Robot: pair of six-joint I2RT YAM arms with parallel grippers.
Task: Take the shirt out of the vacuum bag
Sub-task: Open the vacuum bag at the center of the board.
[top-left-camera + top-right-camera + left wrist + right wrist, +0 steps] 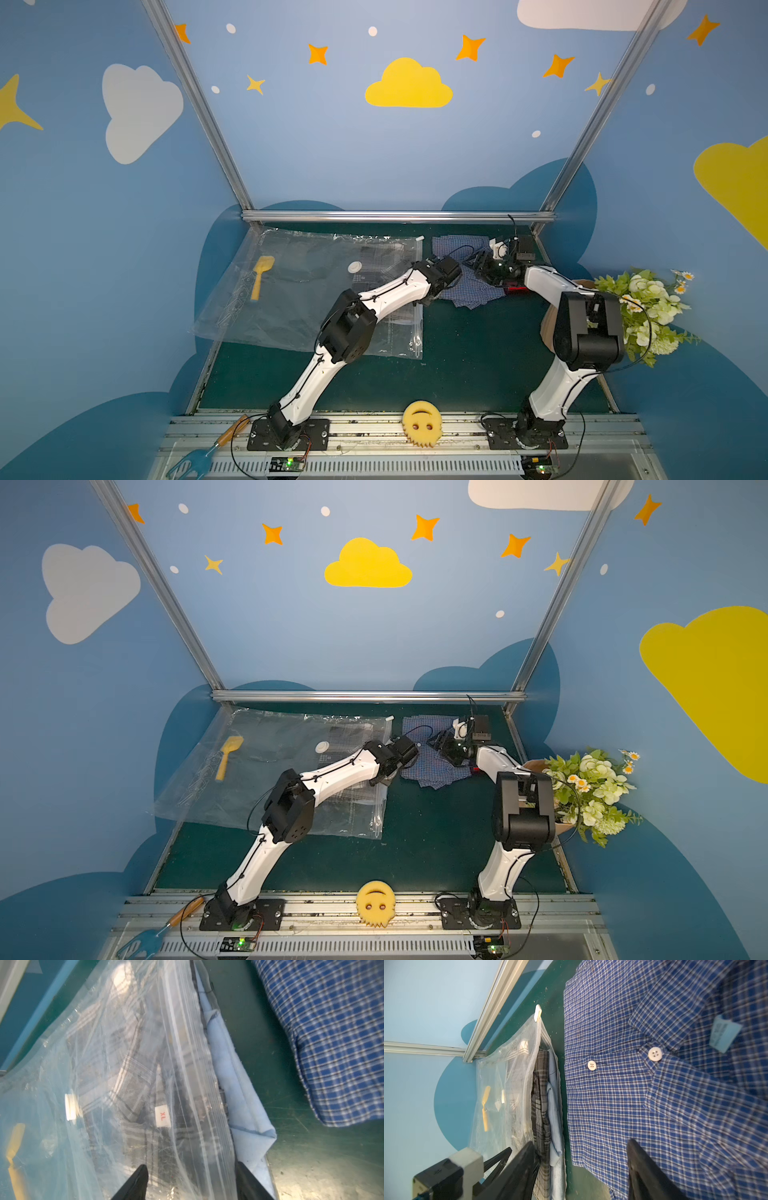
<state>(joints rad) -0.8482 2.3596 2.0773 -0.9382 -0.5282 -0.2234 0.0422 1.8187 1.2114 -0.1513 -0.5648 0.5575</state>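
The clear vacuum bag lies flat on the left half of the green table, its round white valve facing up and its white slider clip at the far corner. A grey plaid shirt lies inside. Light blue cloth pokes out of the bag's mouth. A blue checked shirt lies outside, just right of the mouth. My left gripper is open, straddling the zip edge. My right gripper is open above the blue shirt.
A yellow toy spade shows through the bag at its left side. A flower bouquet stands at the right edge behind my right arm. A yellow smiley sponge sits on the front rail. An aluminium frame bar runs along the back.
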